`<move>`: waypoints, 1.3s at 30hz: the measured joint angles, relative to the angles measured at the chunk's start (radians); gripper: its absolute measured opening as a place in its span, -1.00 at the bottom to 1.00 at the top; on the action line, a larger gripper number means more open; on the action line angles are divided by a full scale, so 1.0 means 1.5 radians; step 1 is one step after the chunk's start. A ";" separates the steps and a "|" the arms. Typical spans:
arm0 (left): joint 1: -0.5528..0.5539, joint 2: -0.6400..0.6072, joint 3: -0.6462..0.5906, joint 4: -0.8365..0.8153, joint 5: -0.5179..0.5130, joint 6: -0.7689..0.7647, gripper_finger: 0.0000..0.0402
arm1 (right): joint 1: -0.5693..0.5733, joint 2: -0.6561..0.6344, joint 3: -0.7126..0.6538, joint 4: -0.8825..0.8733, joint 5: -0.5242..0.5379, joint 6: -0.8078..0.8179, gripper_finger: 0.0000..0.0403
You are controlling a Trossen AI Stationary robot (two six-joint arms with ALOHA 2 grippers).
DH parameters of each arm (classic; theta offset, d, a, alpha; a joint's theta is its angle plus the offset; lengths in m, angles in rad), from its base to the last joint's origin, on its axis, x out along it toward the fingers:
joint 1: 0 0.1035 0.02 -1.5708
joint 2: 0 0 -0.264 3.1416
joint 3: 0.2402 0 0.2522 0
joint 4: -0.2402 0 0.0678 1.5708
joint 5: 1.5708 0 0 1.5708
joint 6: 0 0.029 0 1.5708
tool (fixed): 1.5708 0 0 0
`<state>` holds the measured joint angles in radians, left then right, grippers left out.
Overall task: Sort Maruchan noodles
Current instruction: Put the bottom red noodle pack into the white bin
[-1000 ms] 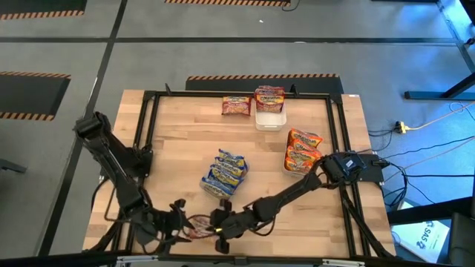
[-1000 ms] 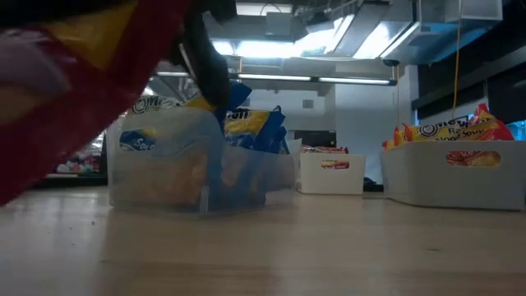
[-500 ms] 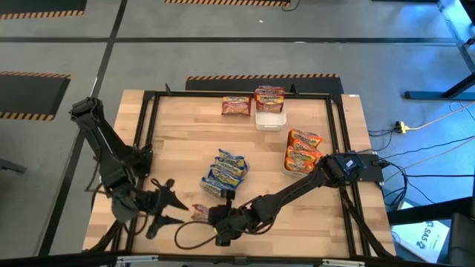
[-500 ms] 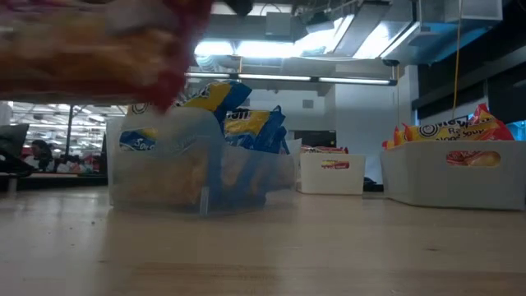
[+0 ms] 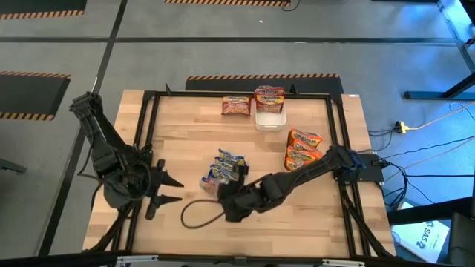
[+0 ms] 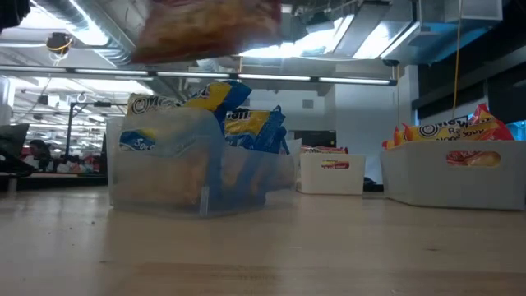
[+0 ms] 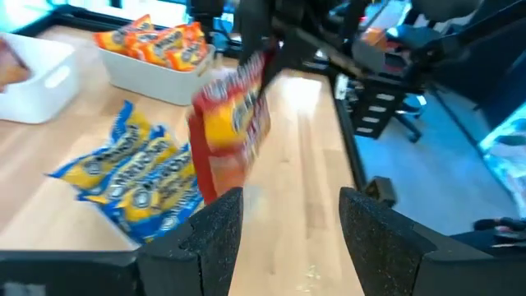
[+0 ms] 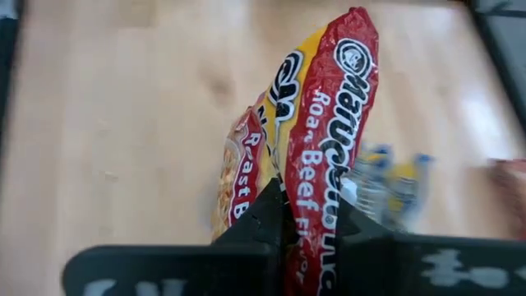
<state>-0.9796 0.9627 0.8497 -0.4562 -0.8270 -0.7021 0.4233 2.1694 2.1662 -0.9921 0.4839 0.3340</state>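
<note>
The right pincer (image 8: 283, 226) is pressed together on a dark red noodle packet (image 8: 325, 148), pinching its lower edge so the packet stands up from the fingers, lifted clear of the wooden surface (image 5: 185, 133). Just beyond this pincer sits a clear bin (image 6: 164, 168) of blue-and-yellow packets (image 5: 226, 169). Farther out from it are a white bin (image 5: 303, 165) of orange packets (image 5: 303, 148) and, well apart, another white bin (image 5: 270, 119) with red packets (image 5: 236, 106) beside it. The left pincer (image 5: 165, 189) hangs spread and holds nothing, well apart from the right one.
</note>
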 joint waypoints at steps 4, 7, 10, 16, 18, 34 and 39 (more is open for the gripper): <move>0.009 -0.006 0.000 -0.046 -0.018 -0.001 -0.02 | -0.024 -0.019 -0.001 -0.074 0.034 -0.002 -0.91; 0.031 -0.005 0.000 -0.077 -0.021 -0.002 -0.02 | -0.049 -0.028 -0.008 -0.105 0.038 -0.018 -0.91; 0.060 -0.006 0.000 -0.109 -0.022 -0.002 -0.02 | -0.077 -0.051 -0.053 -0.104 0.046 -0.038 -0.91; 0.135 -0.006 0.000 -0.191 -0.015 0.003 -0.02 | -0.153 -0.170 -0.229 -0.033 0.045 -0.091 -0.91; 0.167 -0.006 0.000 -0.209 -0.012 0.027 -0.02 | -0.188 -0.230 -0.310 0.022 0.024 -0.126 -0.91; 0.393 -0.005 0.000 -0.185 0.063 0.277 -0.02 | -0.588 -0.542 -0.819 0.465 -0.166 -0.546 -0.91; 0.438 -0.005 0.000 -0.138 0.093 0.348 -0.02 | -0.677 -0.503 -0.832 0.527 -0.254 -0.596 -0.91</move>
<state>-0.3227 0.9552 0.8501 -0.6628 -0.6878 -0.1809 -0.5915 1.4145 0.9188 -0.2013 0.1025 -0.5599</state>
